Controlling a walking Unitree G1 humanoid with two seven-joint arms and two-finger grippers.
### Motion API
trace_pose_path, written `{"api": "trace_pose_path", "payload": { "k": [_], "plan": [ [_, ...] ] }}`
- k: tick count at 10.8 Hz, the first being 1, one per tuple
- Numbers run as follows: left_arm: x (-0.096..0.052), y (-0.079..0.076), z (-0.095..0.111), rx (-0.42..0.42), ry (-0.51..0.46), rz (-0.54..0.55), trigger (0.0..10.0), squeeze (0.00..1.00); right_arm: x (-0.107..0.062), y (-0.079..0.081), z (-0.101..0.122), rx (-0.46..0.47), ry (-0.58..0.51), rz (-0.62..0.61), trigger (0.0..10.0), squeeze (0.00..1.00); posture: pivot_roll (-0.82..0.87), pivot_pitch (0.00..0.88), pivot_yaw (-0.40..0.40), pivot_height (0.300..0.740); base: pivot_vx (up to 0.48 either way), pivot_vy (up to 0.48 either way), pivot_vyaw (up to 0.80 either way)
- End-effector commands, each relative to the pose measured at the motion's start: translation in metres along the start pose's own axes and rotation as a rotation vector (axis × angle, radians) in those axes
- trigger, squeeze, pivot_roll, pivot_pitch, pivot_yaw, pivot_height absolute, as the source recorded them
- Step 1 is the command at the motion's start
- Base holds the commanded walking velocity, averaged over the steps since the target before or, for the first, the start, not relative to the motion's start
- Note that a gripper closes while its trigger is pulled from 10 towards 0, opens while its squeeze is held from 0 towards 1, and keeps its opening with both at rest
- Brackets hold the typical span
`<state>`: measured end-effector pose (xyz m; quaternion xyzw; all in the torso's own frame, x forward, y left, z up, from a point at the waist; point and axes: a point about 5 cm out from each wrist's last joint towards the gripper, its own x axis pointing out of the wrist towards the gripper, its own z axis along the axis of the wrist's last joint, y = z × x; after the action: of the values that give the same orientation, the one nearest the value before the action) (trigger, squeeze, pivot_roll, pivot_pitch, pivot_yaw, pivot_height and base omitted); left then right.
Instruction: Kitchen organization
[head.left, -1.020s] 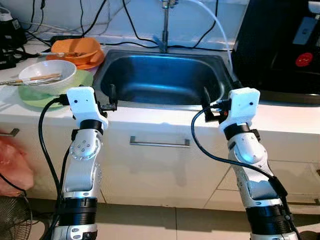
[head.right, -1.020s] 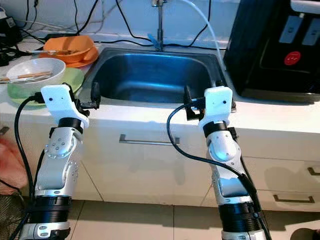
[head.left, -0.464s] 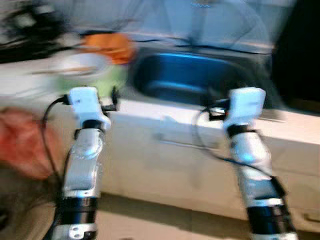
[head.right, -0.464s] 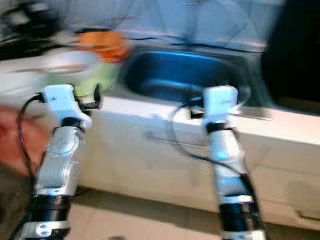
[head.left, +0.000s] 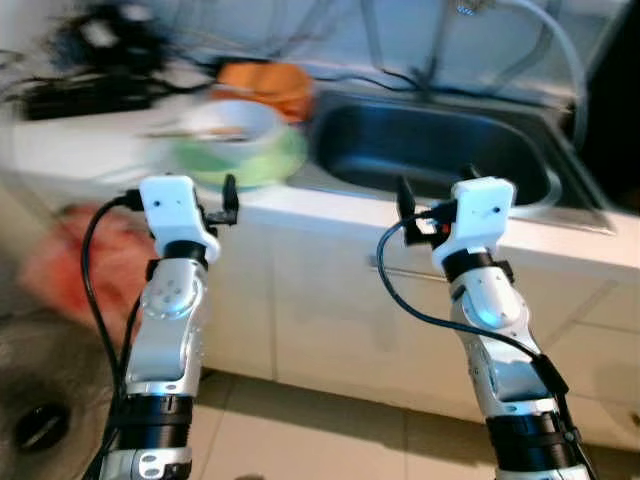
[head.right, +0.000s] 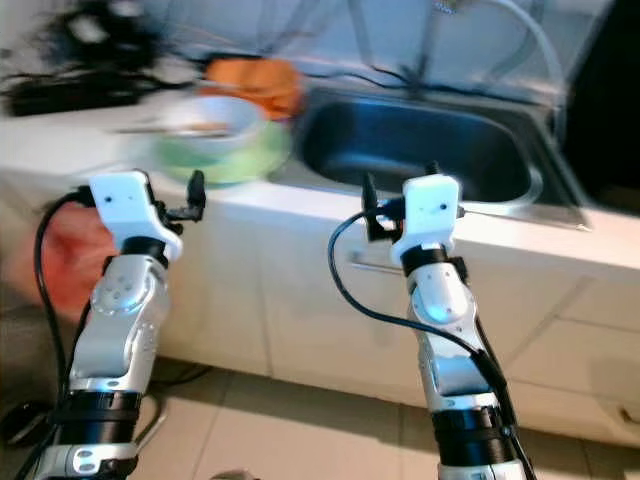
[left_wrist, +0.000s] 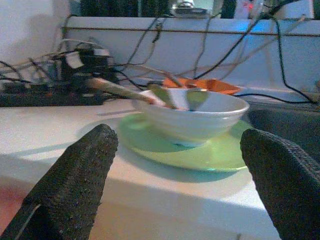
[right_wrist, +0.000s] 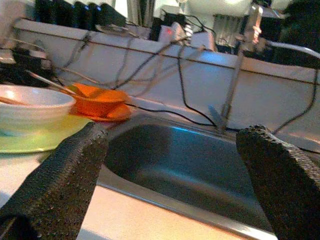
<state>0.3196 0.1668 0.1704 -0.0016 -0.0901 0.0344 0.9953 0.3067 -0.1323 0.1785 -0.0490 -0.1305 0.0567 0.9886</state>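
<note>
A white bowl (head.left: 232, 119) holding utensils (left_wrist: 116, 89) rests on a green plate (head.left: 248, 163) on the counter, left of the steel sink (head.left: 432, 150). Behind it sits an orange bowl (head.left: 266, 83) on an orange plate. My left gripper (head.left: 230, 196) is held up in front of the counter edge, open and empty, level with the green plate (left_wrist: 200, 156) and the white bowl (left_wrist: 197, 116). My right gripper (head.left: 403, 196) is open and empty before the sink's front rim (right_wrist: 165, 200). The eye views are blurred.
A faucet (right_wrist: 231, 80) stands behind the sink. Black cables and a power strip (left_wrist: 45, 95) crowd the counter's back left. A red bag (head.left: 85, 262) hangs below the counter at left. A drawer handle (head.left: 395, 270) is under the sink. A dark appliance (head.left: 618, 100) is at far right.
The whole picture has shifted right, so the camera has turned left; the bowl and plates now sit nearer the middle. Both arms keep the same raised pose, grippers open.
</note>
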Motion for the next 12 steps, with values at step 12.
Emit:
{"api": "trace_pose_path", "payload": {
  "k": [12],
  "plan": [
    [-0.006, -0.005, -0.007, 0.052, 0.057, -0.133, 10.0, 0.0, 0.008, 0.002, 0.001, 0.041, 0.016, 0.083, 10.0, 0.0, 0.1, 0.0, -0.001, 0.74, 0.356, 0.0, 0.0]
  ]
}}
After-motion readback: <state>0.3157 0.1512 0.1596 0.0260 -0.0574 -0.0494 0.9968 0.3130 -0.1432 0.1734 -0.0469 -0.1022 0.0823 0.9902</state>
